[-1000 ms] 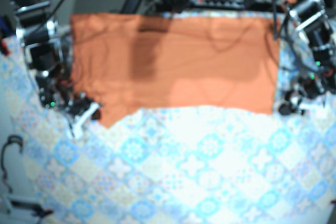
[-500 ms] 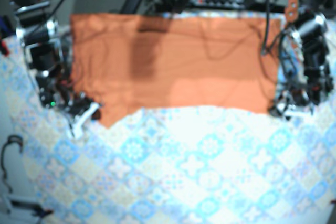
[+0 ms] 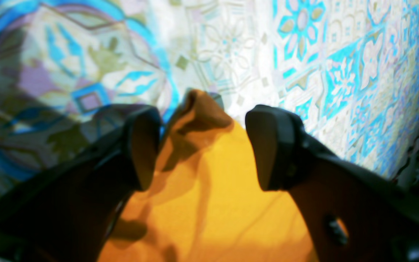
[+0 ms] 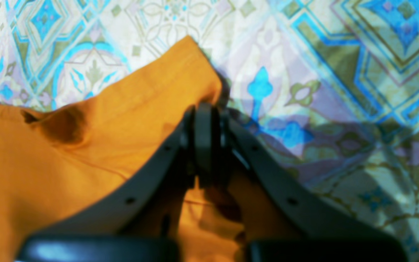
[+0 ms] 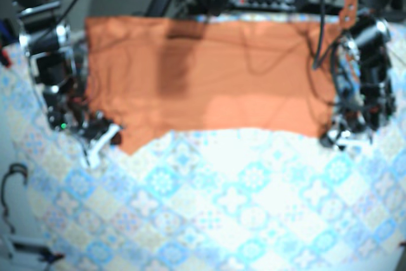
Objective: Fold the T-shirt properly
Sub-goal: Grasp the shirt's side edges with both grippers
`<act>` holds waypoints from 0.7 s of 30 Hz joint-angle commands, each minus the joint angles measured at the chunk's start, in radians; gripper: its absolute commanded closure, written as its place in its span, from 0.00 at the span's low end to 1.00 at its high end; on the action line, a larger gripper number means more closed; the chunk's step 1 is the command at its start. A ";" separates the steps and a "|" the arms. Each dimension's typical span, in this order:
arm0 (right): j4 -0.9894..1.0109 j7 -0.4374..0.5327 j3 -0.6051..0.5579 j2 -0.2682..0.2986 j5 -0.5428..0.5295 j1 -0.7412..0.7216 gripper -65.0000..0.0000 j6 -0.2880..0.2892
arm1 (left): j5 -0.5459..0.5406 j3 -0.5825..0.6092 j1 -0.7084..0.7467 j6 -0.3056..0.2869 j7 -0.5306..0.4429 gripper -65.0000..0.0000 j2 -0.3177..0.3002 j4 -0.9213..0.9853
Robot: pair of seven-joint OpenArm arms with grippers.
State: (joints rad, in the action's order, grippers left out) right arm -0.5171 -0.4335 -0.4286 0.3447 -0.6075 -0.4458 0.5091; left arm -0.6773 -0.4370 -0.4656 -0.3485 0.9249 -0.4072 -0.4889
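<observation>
Since a second ago the left gripper (image 3: 203,145) has slid inward to the shirt (image 5: 209,74), whose near corner now sits between its open fingers, not yet pinched. Spread flat with its long axis across the counter (image 5: 241,201), the shirt has its other near corner clamped in the closed right gripper (image 4: 204,138).
</observation>
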 commanded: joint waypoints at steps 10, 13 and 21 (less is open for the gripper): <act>0.022 -0.186 -0.028 -0.035 0.079 0.045 1.00 0.021 | 0.004 0.071 -0.005 0.002 0.026 0.39 0.026 -0.001; 0.022 -0.184 -0.028 -0.035 0.079 0.045 1.00 0.021 | 0.003 0.089 -0.005 0.002 0.026 0.39 0.027 -0.001; 0.022 -0.184 -0.028 -0.035 0.079 0.045 1.00 0.021 | 0.003 0.132 -0.005 0.002 0.026 0.44 0.029 -0.001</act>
State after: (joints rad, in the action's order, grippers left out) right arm -0.5171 -0.4335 -0.4286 0.3447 -0.6075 -0.4458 0.5079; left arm -0.6849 -0.3138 -0.4679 -0.3481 0.8890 -0.3992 -0.4957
